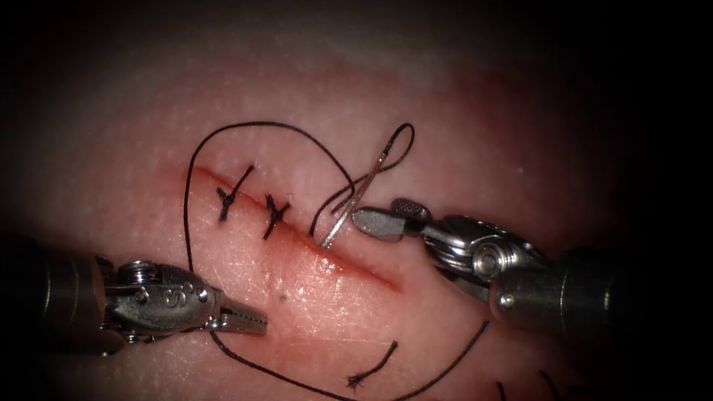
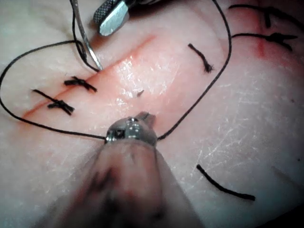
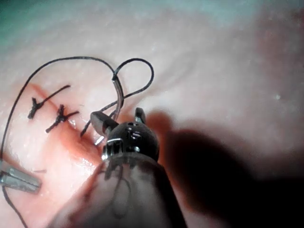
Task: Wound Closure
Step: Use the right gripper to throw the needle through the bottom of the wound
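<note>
**Right gripper** (image 1: 375, 212): jaws spread wide, holding nothing. It sits just right of the cut (image 1: 349, 267), with its flat lower jaw close beside the needle's shaft; contact cannot be told. The right wrist view (image 3: 118, 118) shows both jaws parted, the needle passing close to one of them.

**Left gripper** (image 1: 256, 323): jaws pressed together, nothing pinched. It lies at 7 o'clock from the cut's middle, on the left side. The thread runs under its wrist, which the left wrist view (image 2: 145, 116) makes plainer: a strand leaves on either side of the tool head.

**Needle** (image 1: 356, 194): free of both tools, slanting over the tissue (image 1: 483, 148). Its point is down at the cut's right edge and its tail is up toward 1 o'clock. Whether the point has entered cannot be told.

**Thread** (image 1: 245, 125): a small loop at the needle's tail, then a wide arc over the 12 o'clock side and down the left.

**Stitches**: two tied, (image 1: 226, 197) and (image 1: 275, 215), across the cut's upper left end.

**Red fluid** (image 1: 319, 275): along the open part of the cut.

**Cut end of thread** (image 1: 375, 364): at 6 o'clock from the cut.

**Left wrist view, further items**: loose thread piece (image 2: 225, 187); more dark ties (image 2: 270, 38) well apart from the cut.
</note>
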Controlling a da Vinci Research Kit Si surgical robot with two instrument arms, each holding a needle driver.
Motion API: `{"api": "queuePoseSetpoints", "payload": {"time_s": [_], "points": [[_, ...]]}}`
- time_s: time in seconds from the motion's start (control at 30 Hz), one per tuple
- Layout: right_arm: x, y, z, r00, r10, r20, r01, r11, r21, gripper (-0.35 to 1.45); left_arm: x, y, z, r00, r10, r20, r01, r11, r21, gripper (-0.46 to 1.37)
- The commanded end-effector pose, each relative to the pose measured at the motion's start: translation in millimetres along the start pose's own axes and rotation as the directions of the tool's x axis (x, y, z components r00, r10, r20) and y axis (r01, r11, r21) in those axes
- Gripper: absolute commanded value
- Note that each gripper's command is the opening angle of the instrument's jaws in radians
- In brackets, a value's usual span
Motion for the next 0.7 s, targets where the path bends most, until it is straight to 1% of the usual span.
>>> {"api": "queuePoseSetpoints", "payload": {"time_s": [0.03, 0.2, 0.27, 0.33, 0.37, 0.4, 0.43, 0.47, 0.6, 0.63, 0.67, 0.7], "points": [[0.0, 0.1, 0.2, 1.0, 0.003, -0.008, -0.003, 1.0, 0.009, 1.03, 0.0, 0.0, 0.0, 1.0, 0.0, 0.0, 0.0, 1.0, -0.007, -0.35], [0.5, 0.5, 1.9, 1.0, -0.004, -0.027, 0.004, 1.0, 0.009, 1.06, -0.1, 0.0, 0.0, 1.0, 0.001, 0.0, -0.001, 1.0, -0.007, -0.35], [0.6, 0.5, 2.3, 1.0, -0.009, -0.028, 0.009, 1.0, 0.013, 1.04, -0.2, 0.0, -0.1, 1.0, 0.001, 0.0, -0.001, 1.0, -0.007, -0.35], [0.7, 0.6, 2.7, 0.999, -0.008, -0.033, 0.008, 1.0, 0.016, 0.96, -0.2, 0.0, -0.1, 1.0, 0.002, 0.0, -0.002, 1.0, -0.008, -0.35], [0.7, 0.6, 2.8, 0.999, -0.008, -0.032, 0.008, 1.0, 0.018, 0.72, -0.2, 0.0, -0.1, 1.0, 0.002, 0.0, -0.002, 1.0, -0.008, -0.35], [0.7, 0.5, 2.8, 1.0, -0.008, -0.031, 0.008, 1.0, 0.021, 0.38, -0.2, 0.0, -0.1, 1.0, 0.002, 0.0, -0.002, 1.0, -0.008, -0.35], [0.6, 0.5, 2.9, 1.0, -0.008, -0.028, 0.009, 1.0, 0.025, -0.13, -0.2, 0.0, -0.1, 1.0, 0.002, 0.0, -0.002, 1.0, -0.008, -0.35], [0.6, 0.4, 2.9, 1.0, -0.008, -0.026, 0.008, 1.0, 0.028, -0.35, -0.2, 0.0, -0.1, 1.0, 0.002, 0.0, -0.002, 1.0, -0.008, -0.35], [0.4, -0.1, 3.2, 1.0, -0.006, -0.019, 0.006, 0.999, 0.037, -0.35, -0.1, -0.1, -0.1, 1.0, 0.002, 0.0, -0.002, 1.0, -0.008, -0.35], [0.4, -0.3, 3.2, 1.0, 0.012, -0.019, -0.012, 0.999, 0.037, -0.35, -0.1, -0.1, 0.0, 1.0, 0.002, 0.0, -0.002, 1.0, -0.008, -0.35], [0.2, -0.5, 3.1, 0.996, 0.084, -0.019, -0.083, 0.996, 0.041, -0.35, -0.1, -0.1, 0.0, 1.0, 0.002, 0.0, -0.002, 1.0, -0.008, -0.35], [0.0, -0.8, 3.0, 0.991, 0.136, -0.003, -0.136, 0.99, 0.035, -0.35, 0.0, -0.1, 0.0, 1.0, 0.001, 0.0, -0.001, 1.0, -0.008, -0.35]]}}
